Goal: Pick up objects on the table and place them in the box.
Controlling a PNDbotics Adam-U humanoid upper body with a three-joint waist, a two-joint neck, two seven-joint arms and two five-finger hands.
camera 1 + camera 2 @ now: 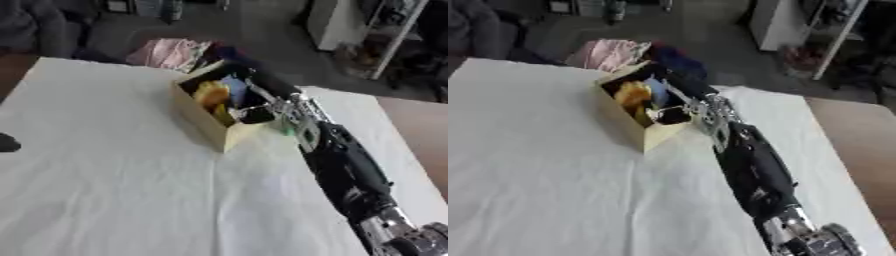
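Here, tan cardboard box (203, 126), yellow and blue items inside, right hand (262, 82) over it.

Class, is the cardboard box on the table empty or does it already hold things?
Holds things: the box shows yellow and light blue items inside.

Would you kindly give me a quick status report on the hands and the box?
Right hand reaching over the box, fingers unclear. Left hand just visible at the left edge. Box holds yellow item and others. White tablecloth around it, nothing blocking.
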